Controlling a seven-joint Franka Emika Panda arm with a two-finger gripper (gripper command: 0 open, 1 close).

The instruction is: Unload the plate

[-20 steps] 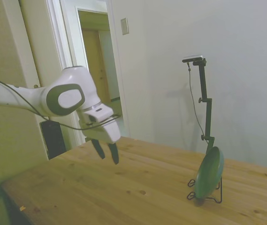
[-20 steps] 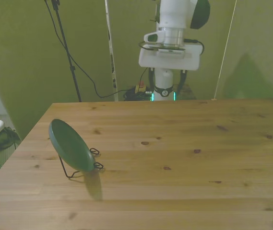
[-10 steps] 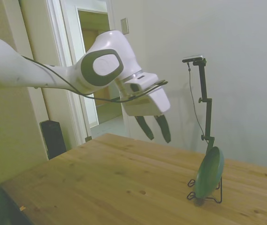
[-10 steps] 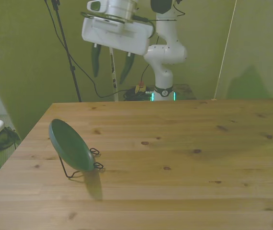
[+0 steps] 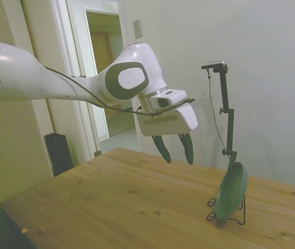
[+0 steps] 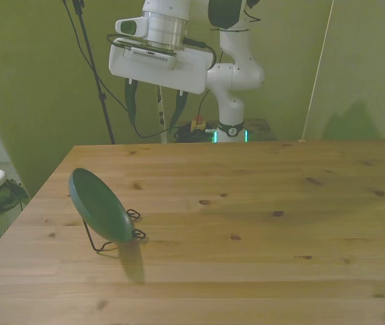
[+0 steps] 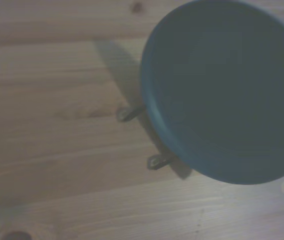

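The green plate (image 5: 232,190) leans upright in the wire rack (image 5: 239,217). The end effector (image 5: 177,148), released and empty but not yet over it, should descend straddling the plate's top rim.

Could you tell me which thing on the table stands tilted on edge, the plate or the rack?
The green plate; it leans on the black wire rack.

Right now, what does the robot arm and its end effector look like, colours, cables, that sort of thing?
The arm is glossy white with rounded links, and a grey oval cap marks the joint near the wrist. A thin black cable runs along it and loops under the wrist. The end effector has a boxy white body and two dark, tapering fingers. In the front view, small green lights glow at the base.
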